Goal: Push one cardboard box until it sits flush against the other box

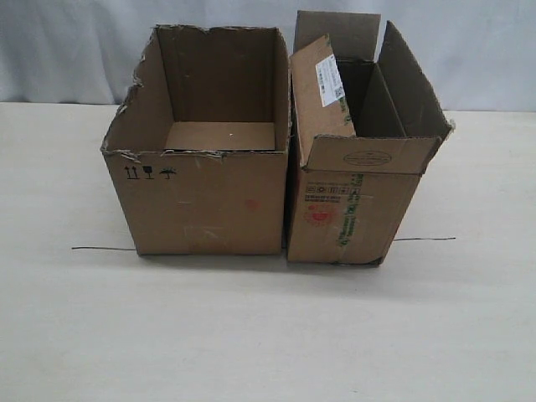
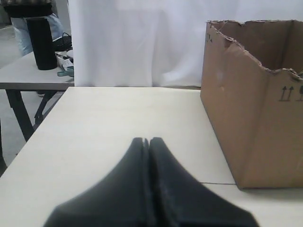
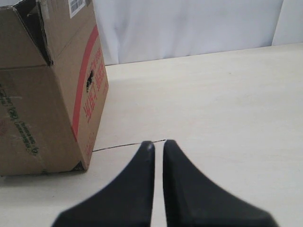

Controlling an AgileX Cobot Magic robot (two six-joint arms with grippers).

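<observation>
The wide cardboard box [image 1: 201,201] with a torn rim and black handling symbols stands on the table, left of centre. The other box [image 1: 352,213], narrower, with tall flaps and red-green print, stands right beside it; only a thin dark seam shows between them. Neither gripper appears in the exterior view. In the left wrist view my left gripper [image 2: 147,140] is shut and empty, apart from the wide box's [image 2: 246,118] outer side. In the right wrist view my right gripper [image 3: 158,143] holds nothing, its fingers a narrow slit apart, away from the narrow box's [image 3: 42,104] outer side.
A thin dark line [image 1: 100,249] runs across the pale table [image 1: 251,335] and passes under both boxes. A white curtain [image 1: 75,50] hangs behind. Beyond the table's left edge stands another table [image 2: 28,78] with a black cylinder [image 2: 40,42].
</observation>
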